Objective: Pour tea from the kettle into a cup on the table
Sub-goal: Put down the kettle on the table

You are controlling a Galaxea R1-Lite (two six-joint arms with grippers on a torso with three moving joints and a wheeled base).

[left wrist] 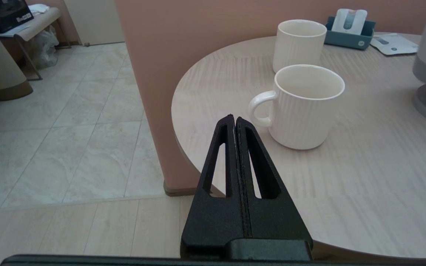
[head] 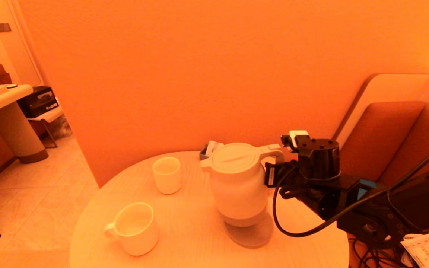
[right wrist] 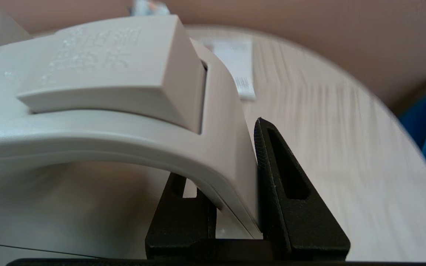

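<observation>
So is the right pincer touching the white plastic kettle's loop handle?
Touching. The right wrist view shows the right pincer closed on the kettle handle, one finger pressed against its outer face.

On the table (head: pixel 184 238), bare wood lies open between the mug (head: pixel 134 227) near the front edge, the cup (head: pixel 167 175) farther back and the kettle (head: pixel 238 182), whose body blocks the right side.

Matte black right arm (head: pixel 352 197) with a looping black cable (head: pixel 292 223) and triangular slotted claw fingers (left wrist: pixel 261 173).
</observation>
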